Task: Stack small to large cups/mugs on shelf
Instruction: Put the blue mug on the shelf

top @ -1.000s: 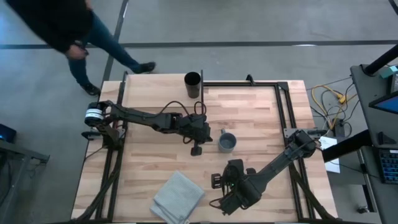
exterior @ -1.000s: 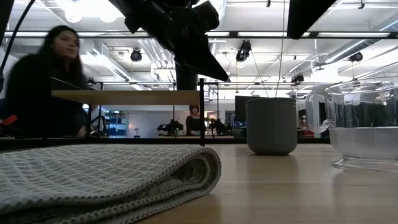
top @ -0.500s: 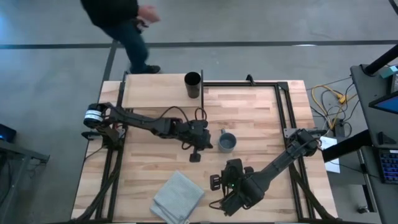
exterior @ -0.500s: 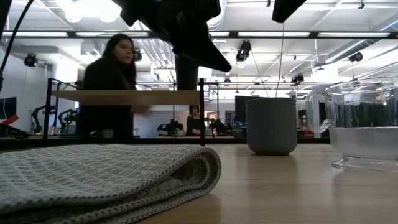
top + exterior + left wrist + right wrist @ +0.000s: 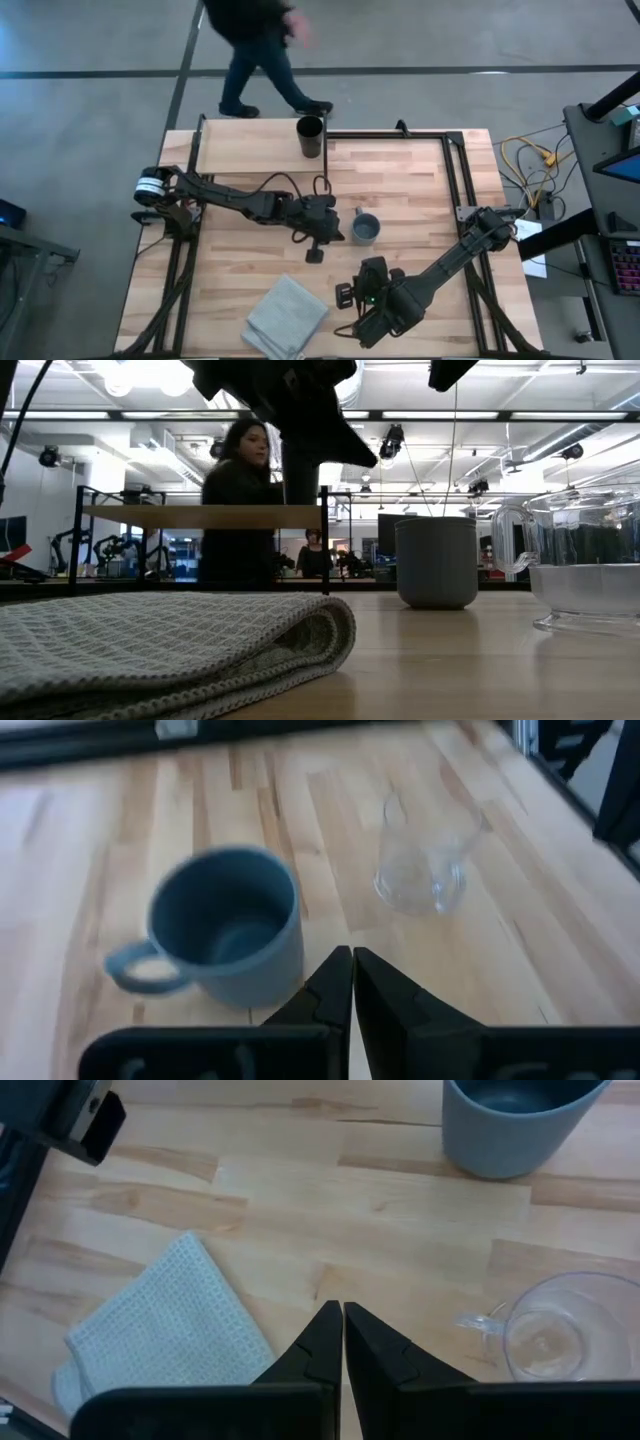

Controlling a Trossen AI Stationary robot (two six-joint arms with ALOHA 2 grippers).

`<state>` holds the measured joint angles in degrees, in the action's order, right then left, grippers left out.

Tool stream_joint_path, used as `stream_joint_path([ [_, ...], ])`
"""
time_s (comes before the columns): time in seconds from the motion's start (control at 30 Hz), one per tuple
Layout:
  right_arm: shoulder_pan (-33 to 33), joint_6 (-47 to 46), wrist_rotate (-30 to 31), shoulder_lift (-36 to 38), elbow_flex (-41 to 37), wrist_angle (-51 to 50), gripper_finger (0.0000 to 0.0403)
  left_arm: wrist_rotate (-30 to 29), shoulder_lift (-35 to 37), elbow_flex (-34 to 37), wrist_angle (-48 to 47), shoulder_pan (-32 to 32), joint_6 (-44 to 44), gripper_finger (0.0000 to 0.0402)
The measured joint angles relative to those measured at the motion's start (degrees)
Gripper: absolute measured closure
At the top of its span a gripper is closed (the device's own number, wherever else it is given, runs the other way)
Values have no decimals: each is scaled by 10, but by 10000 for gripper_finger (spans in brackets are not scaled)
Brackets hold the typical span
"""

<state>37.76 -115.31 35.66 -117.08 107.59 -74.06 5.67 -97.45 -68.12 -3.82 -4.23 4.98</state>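
Note:
The black cup (image 5: 310,137) stands on the right end of the pale shelf (image 5: 255,152). It also shows in the low view (image 5: 298,480) behind my left arm. The blue-grey mug (image 5: 366,229) stands upright on the tabletop, and the clear glass cup (image 5: 555,1335) stands to its near right. My right arm hides the glass in the high view. My left gripper (image 5: 314,253) is shut and empty above the table, just left of the mug (image 5: 225,925). My right gripper (image 5: 343,1318) is shut and empty, pointing down between the glass and the cloth.
A folded grey cloth (image 5: 285,315) lies at the near edge, left of my right arm. A black metal frame (image 5: 455,170) runs along the table's far and right sides. A person (image 5: 260,50) walks past beyond the far edge. Bare wood lies on the table's right half.
My left gripper has moved a little toward the table's near edge, beside the mug, and stays shut. My right arm has shifted slightly toward the table's left. The person behind the table has walked from left to right. The cups, mug and cloth have not moved.

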Motion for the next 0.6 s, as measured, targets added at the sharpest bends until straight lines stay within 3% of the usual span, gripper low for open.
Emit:
stream_joint_path([
  [0.3, -2, 14, 0, 0, 0, 25, 394, -2, 0, -5, 100, 1, -1, 402],
  [0.47, -3, 45, 0, -1, 0, 31, 394, -67, -8, 4, 80, 6, -1, 402],
  [0.6, -3, 21, 0, -1, 0, 22, 394, -79, -8, 14, 66, 10, -1, 402],
])
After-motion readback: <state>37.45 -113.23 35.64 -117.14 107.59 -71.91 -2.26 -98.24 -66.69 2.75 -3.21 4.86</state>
